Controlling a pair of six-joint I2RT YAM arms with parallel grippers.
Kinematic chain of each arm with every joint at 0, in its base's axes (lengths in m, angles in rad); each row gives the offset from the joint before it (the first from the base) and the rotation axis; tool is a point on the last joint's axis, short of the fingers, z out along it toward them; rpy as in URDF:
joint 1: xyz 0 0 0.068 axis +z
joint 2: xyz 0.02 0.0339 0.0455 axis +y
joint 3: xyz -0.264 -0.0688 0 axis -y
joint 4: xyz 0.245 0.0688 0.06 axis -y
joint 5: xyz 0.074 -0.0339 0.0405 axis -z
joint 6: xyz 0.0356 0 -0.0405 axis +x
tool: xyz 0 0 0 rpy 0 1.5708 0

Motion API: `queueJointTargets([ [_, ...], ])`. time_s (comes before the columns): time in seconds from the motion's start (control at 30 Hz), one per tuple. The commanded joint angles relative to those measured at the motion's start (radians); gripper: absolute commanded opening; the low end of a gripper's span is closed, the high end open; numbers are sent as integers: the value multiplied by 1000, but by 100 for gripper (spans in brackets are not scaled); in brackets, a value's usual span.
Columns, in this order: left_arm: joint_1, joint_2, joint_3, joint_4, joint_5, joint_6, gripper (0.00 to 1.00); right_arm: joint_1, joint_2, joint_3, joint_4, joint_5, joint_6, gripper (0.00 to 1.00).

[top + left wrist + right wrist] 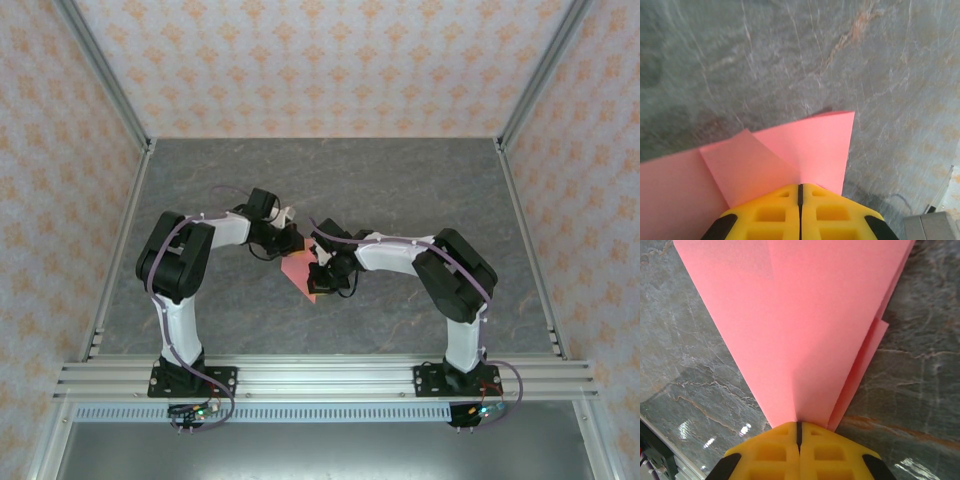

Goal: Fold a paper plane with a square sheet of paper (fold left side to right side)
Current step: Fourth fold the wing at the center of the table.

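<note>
Pink paper sheet [303, 276], already creased into a layered, tapering wedge, lay mid-desk [400, 180]. Left gripper [288, 241] at its 11 o'clock and right gripper [324, 264] at 5 o'clock both had their jaws together against the paper. Final folds seemingly remained.

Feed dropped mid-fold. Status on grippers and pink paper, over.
Left gripper shut, tips on folded salmon-pink paper sheet. Right gripper shut at its pointed end. Grip unconfirmed. Nothing else on it.

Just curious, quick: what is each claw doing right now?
Left gripper: shut on the paper.
Right gripper: shut on the paper too.
</note>
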Motion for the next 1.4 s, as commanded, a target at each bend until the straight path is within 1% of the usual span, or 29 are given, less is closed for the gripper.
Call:
queueJointTargets([
  [0.0,25,19,47,35,-52,47,7,4,63,-44,-189,93,-23,0],
  [0.4,68,114,156,-28,-42,100,7,4,62,-47,-189,91,-25,0],
  [0.63,96,106,183,-49,-28,112,8,4,63,-48,-187,91,-26,0],
  [0.73,101,58,181,-51,-28,112,8,4,63,-47,-188,91,-26,0],
  [0.83,100,-14,151,-39,-26,100,8,4,65,-46,-188,91,-26,0],
  [0.93,95,-96,76,16,-9,58,8,4,65,-46,-186,92,-24,0],
  [1.1,46,-189,-76,125,5,1,8,6,68,-43,-189,89,-26,0],
  [1.17,17,-205,-117,157,7,-16,8,6,71,-43,-192,89,-27,0],
  [1.27,-29,-195,-131,151,10,-8,8,6,73,-41,-193,89,-27,0],
  [1.37,-45,-170,-136,150,-13,-5,8,6,74,-38,-194,89,-28,0],
])
